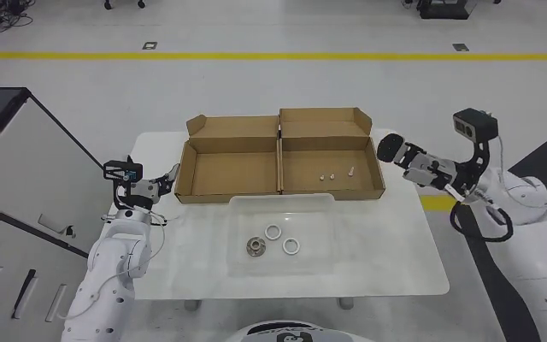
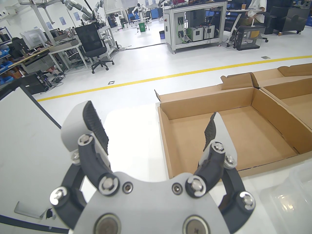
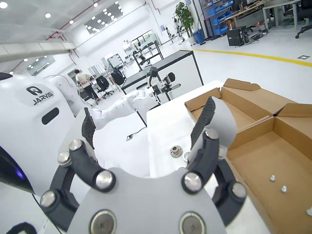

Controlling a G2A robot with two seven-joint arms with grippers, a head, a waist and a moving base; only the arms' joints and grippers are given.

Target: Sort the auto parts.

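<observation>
You are holding the left gripper (image 2: 153,126) and the right gripper (image 3: 146,120) spread and empty. 2 white rings (image 1: 274,232) and 1 flanged hub (image 1: 254,247) are lying in the clear tray (image 1: 282,205), and 3 small screws (image 1: 325,177) in the right box (image 1: 342,161).

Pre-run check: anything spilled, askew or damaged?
Nothing stands out. Three small parts sit inside the right box, the left box is empty, two white rings and a metal flange lie in the clear tray. The left end effector and right end effector are open.

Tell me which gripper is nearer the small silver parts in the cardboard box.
Right. The right gripper is at their box's outer end; the left gripper is past the empty box.
</observation>
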